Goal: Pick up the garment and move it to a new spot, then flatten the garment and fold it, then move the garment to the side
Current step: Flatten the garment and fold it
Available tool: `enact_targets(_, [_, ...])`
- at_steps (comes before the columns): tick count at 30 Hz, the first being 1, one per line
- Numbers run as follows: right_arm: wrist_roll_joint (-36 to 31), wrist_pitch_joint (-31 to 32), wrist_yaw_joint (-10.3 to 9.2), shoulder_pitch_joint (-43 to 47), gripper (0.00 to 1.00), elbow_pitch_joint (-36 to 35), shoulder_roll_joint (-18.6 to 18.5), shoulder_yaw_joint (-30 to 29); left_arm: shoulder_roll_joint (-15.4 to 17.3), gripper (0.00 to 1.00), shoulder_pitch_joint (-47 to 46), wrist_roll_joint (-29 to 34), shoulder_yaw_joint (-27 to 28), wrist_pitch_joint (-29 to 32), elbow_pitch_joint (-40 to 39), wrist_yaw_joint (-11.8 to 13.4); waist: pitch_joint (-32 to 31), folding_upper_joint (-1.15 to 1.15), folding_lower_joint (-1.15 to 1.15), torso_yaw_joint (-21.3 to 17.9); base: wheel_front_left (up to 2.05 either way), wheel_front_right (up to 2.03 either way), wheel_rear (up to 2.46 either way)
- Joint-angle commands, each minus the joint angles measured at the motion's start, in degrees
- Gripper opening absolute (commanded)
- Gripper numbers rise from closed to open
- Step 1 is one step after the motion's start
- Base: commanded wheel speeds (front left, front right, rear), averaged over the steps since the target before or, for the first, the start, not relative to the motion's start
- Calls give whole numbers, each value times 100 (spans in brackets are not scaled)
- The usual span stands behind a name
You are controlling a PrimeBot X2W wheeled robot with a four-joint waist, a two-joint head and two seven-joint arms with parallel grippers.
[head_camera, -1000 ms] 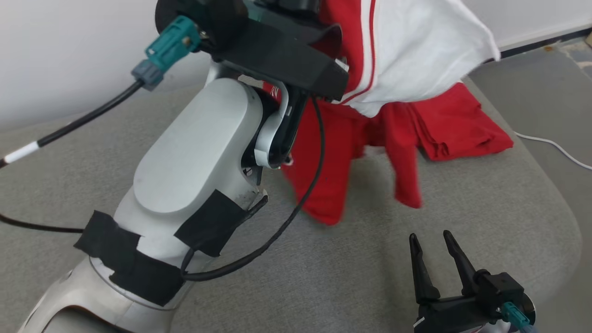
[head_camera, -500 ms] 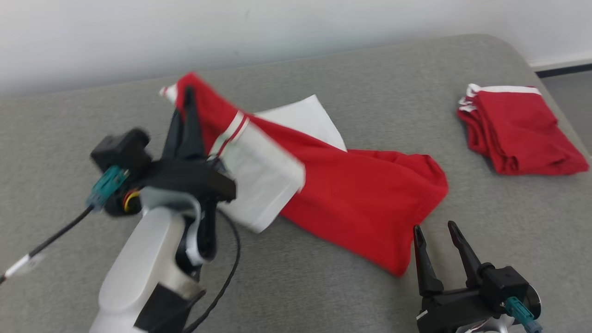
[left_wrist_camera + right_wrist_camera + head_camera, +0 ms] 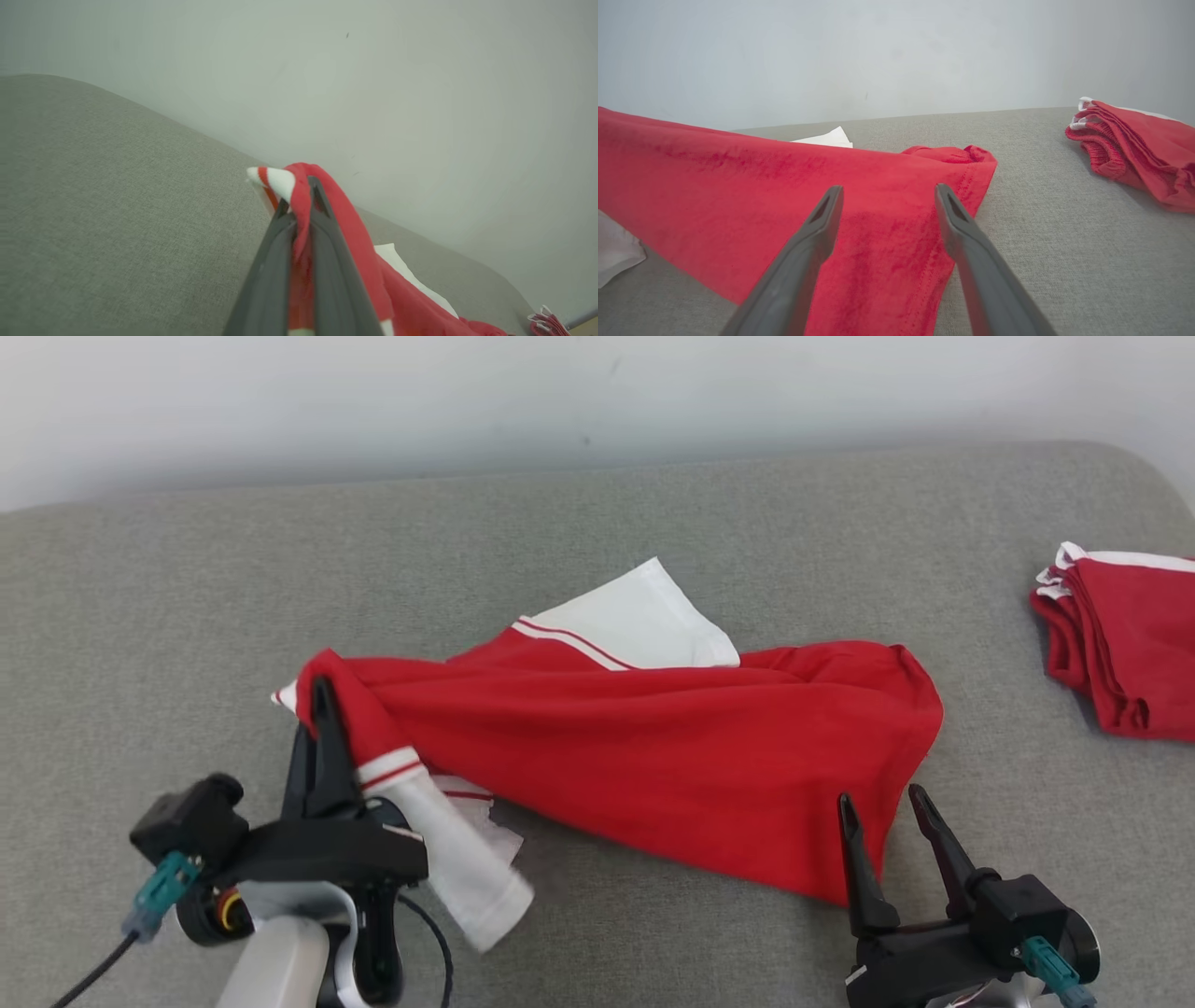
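Counter (image 3: 653, 523) first, since it's the biggest thing you've got here: grey fabric top with rounded corners, running up to a plain pale wall (image 3: 560, 401). Spread across the middle of it is the garment (image 3: 672, 747), a red shirt lying crumpled and stretched out sideways. A white panel (image 3: 644, 625) edged with thin red stripes pokes out at its far side. The shirt's left end is lifted off the counter, and a white sleeve (image 3: 467, 868) hangs down from there, a bit blurred, with red and white stripes where it meets the red cloth. Way over at the right edge of the counter, well apart from the shirt, sits a folded red pile (image 3: 1130, 644) with white trim.

Your left hand (image 3: 320, 695) is clamped tight on that raised left end. In the left wrist view you can see red cloth squeezed between the two fingers (image 3: 334, 280), with a white-and-red tip sticking out past them. Your right hand (image 3: 879, 794) is spread wide with nothing in it, sitting low at the shirt's near right hem. Honestly can't tell if its tips touch the cloth. Each wrist carries a little teal connector (image 3: 154, 891).
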Motion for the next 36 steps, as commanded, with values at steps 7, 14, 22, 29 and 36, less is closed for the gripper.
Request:
enact_targets(7, [-33, 77, -14, 93, 100, -84, 16, 81, 184, 21, 750, -271, 208, 59, -263, -26, -124, -1, 0, 60, 0, 0, 0])
enact_targets(14, [-87, 129, -14, 94, 100, -148, 15, 54, 926, 100, 916, 404, 195, 28, 255, 37, -133, -1, 0, 9, 0, 0, 0])
enact_targets(22, [-90, 343, -14, 146, 100, -307, 16, -66, 1450, 100, 1239, 1542, -150, -18, -442, 210, -130, -1, 0, 11, 0, 0, 0])
enact_targets(29, [103, 1467, -14, 65, 100, -450, 16, -335, 1161, 100, 1843, 2375, -270, -16, -1748, -87, -34, -1, 0, 113, 0, 0, 0])
enact_targets(36, [428, 2822, -15, -106, 100, -583, 15, -772, 630, 100, 2187, 2641, -56, -17, -1817, -612, 18, -1, 0, 298, 0, 0, 0])
